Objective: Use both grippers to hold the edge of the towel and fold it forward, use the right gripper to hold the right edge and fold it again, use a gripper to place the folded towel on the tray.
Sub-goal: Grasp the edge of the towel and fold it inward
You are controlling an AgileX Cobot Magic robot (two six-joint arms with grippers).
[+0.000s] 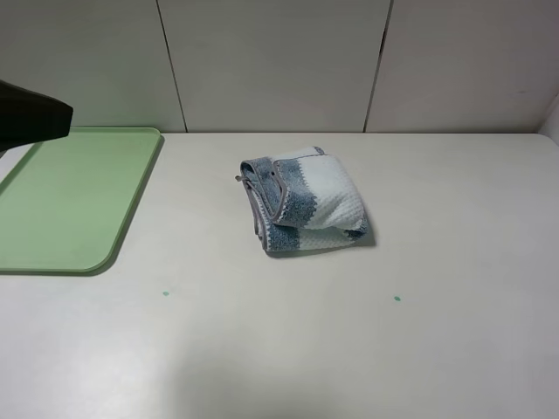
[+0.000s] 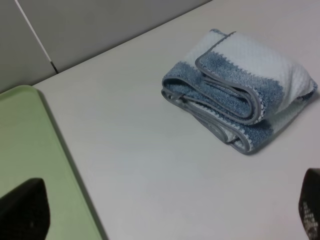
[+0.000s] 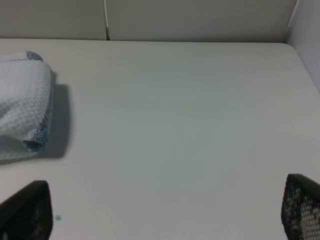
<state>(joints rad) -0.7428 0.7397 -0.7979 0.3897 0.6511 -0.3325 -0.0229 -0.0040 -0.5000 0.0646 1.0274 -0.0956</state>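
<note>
Fingers spread; unlabelled towel apart.

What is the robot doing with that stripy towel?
Right now nothing is holding the towel. It lies already folded into a small bundle in the middle of the white table. The green tray sits to the left with nothing on it. The left gripper hangs open by the tray, looking toward the towel, and the right gripper hangs open off to the towel's right. The folding looks done; the towel has not yet been put on the tray.
</note>
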